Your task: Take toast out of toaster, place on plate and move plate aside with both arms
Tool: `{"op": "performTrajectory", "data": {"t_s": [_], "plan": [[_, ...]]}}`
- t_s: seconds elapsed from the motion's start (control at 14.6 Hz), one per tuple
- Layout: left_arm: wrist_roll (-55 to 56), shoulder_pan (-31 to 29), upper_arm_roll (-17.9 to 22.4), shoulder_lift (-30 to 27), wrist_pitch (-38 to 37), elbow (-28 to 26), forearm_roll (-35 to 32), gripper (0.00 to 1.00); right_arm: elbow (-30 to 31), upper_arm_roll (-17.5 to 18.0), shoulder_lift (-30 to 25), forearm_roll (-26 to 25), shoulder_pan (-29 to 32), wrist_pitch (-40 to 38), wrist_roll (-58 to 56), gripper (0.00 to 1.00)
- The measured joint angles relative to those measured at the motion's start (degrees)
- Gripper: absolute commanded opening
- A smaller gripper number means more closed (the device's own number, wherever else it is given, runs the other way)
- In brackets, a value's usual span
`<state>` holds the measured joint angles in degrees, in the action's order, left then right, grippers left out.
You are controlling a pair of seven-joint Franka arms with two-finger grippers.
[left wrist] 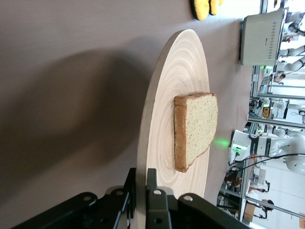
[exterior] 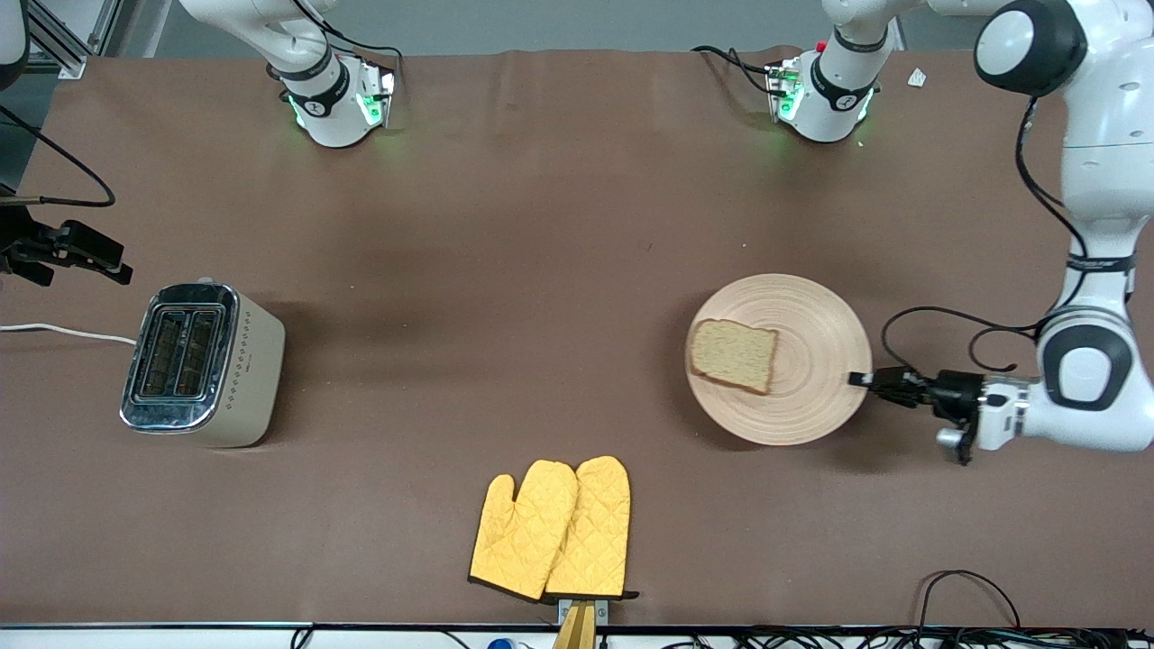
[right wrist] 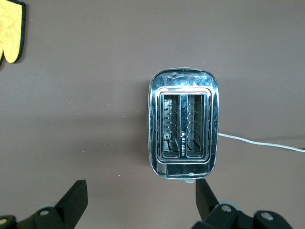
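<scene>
The round light-wood plate (exterior: 811, 315) is held up above the brown table toward the left arm's end. The toast (exterior: 733, 354) lies flat on it, on the part toward the right arm's end. My left gripper (exterior: 861, 379) is shut on the plate's rim, one finger above and one below. The left wrist view shows the plate (left wrist: 176, 67) at a slant with the toast (left wrist: 198, 129) on it and the left gripper (left wrist: 141, 174) clamping the rim. My right gripper (exterior: 108, 263) is open and empty, up over the table beside the toaster (exterior: 203, 365). The right wrist view shows the right gripper (right wrist: 141, 193) spread wide over the toaster (right wrist: 183, 129).
The toaster's two slots are empty, and its white cord (exterior: 63, 332) runs off the right arm's end of the table. A pair of yellow oven mitts (exterior: 554, 527) lies at the table edge nearest the front camera. Both arm bases stand along the farthest edge.
</scene>
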<state>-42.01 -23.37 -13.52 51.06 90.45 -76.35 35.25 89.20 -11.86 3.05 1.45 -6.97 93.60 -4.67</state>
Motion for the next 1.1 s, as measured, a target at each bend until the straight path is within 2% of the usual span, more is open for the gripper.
{"op": "performTrajectory", "data": {"t_s": [0.27,0.34,0.41,0.48,0.55,0.69,0.89,1.1], "plan": [[-7.22,-8.03,0.16,6.37,-0.61,1.60,-0.42,0.04,0.00,-0.11,0.12,0.00,0.12,-0.01,0.00,1.00],[-8.02,-9.05,0.11,8.16,-0.70,2.32,-0.41,0.19,0.01,-0.09,0.13,0.00,0.11,-0.02,0.00,1.00],[-8.33,-9.73,-0.16,9.55,-1.27,3.11,-0.06,0.31,0.01,-0.07,0.14,0.00,0.10,-0.03,0.00,1.00],[-8.14,-9.94,-0.32,10.16,-1.83,3.82,-0.01,0.79,0.01,-0.07,0.14,0.00,0.10,-0.04,0.00,1.00],[-7.60,-9.83,-0.26,10.23,-1.86,4.26,-0.01,1.00,0.00,-0.07,0.14,0.00,0.10,-0.07,0.00,1.00],[-6.53,-9.33,0.14,10.11,-1.92,5.40,-0.24,1.00,0.01,-0.07,0.14,0.00,0.10,-0.08,0.00,1.00],[0.36,-6.56,0.10,8.22,-3.48,10.39,-5.41,1.00,0.01,-0.07,0.14,0.00,0.10,-0.08,0.00,1.00],[8.86,1.54,-0.08,0.94,-4.47,15.89,-12.98,1.00,0.01,-0.07,0.15,0.02,0.10,-0.09,0.00,1.00]]}}
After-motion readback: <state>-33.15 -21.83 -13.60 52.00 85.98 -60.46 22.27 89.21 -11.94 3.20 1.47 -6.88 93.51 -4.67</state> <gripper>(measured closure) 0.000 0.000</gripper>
